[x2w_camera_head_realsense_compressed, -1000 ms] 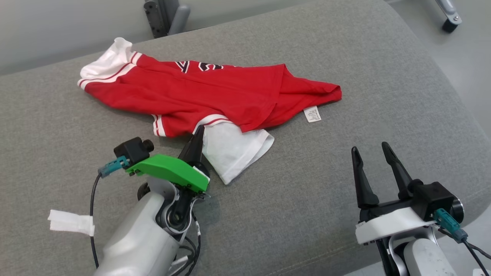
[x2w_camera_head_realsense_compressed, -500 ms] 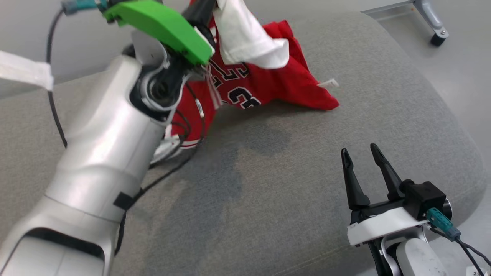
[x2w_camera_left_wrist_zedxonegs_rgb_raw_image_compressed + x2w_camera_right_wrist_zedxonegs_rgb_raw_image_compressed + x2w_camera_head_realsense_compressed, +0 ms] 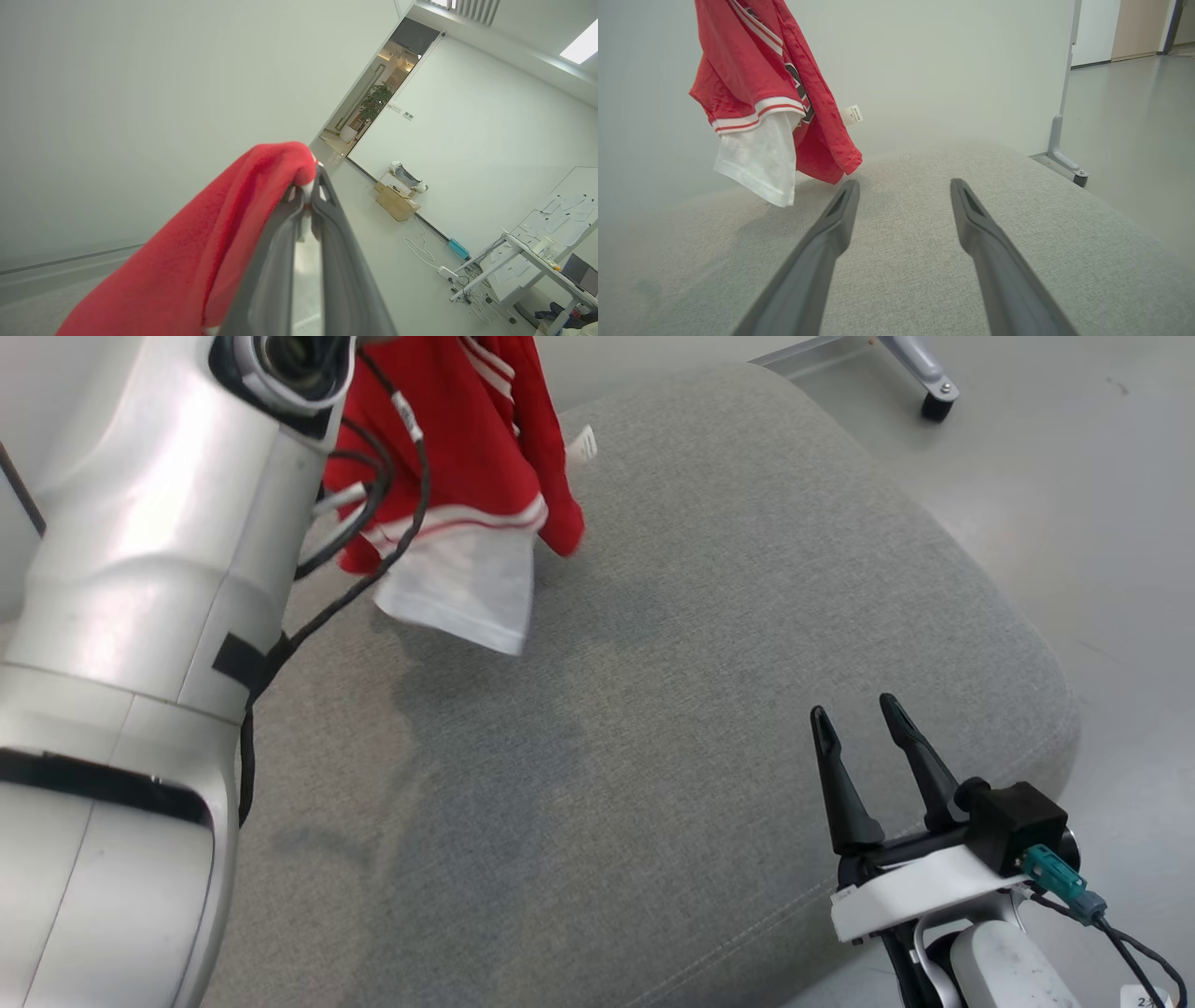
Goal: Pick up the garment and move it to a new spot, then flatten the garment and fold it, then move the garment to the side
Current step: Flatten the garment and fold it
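Note:
The garment (image 3: 467,457) is a red jersey with white striped sleeves and a white label. It hangs in the air above the far left of the grey cushion (image 3: 653,709). In the left wrist view my left gripper (image 3: 308,186) is shut on a red fold of the garment (image 3: 224,224), held high and pointing out at the room. In the right wrist view the garment (image 3: 761,93) dangles at the upper left, its lowest red corner close to the cushion (image 3: 901,261). My right gripper (image 3: 854,719) rests low at the cushion's near right, open (image 3: 903,186) and holding nothing.
My left arm's pale forearm (image 3: 121,616) and its black cable fill the left of the head view. The cushion's rounded right edge drops to a grey floor (image 3: 1102,523). A caster wheel (image 3: 936,403) of a metal frame stands beyond the far right corner.
My left arm has lifted the garment off the cushion, from lying flat to hanging in the air. The head camera has shifted. My right gripper has stayed open but moved a little.

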